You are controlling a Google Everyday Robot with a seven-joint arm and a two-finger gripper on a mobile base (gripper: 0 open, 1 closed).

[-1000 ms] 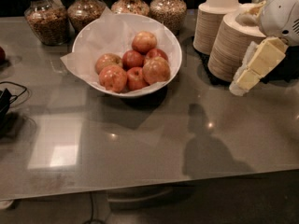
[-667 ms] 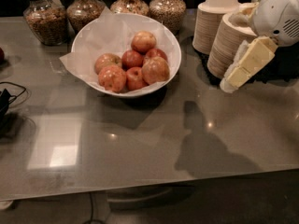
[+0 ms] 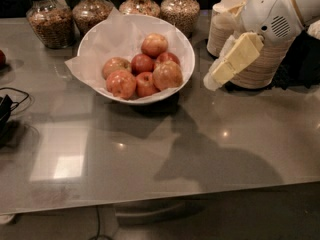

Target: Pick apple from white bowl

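Seven apples lie in the white bowl (image 3: 150, 99) on its crinkled paper lining. The apple (image 3: 167, 75) to be picked, the biggest and orange-yellow with a red blush, sits at the bowl's right side, touching its neighbours. Behind the bowl stand four glass jars (image 3: 49, 19) of brownish grain (or something like it). To the bowl's right are two stacks of disposable bowls (image 3: 262, 68). The arm (image 3: 272, 14), a white housing, comes in from the upper right of the bowl. The gripper (image 3: 216, 78) slants down and left from it, above the tabletop (image 3: 150, 174). It hangs just beside the bowl's right rim, in front of the stacks, apart from the fruit. The jaws are wide open; they hold nothing.
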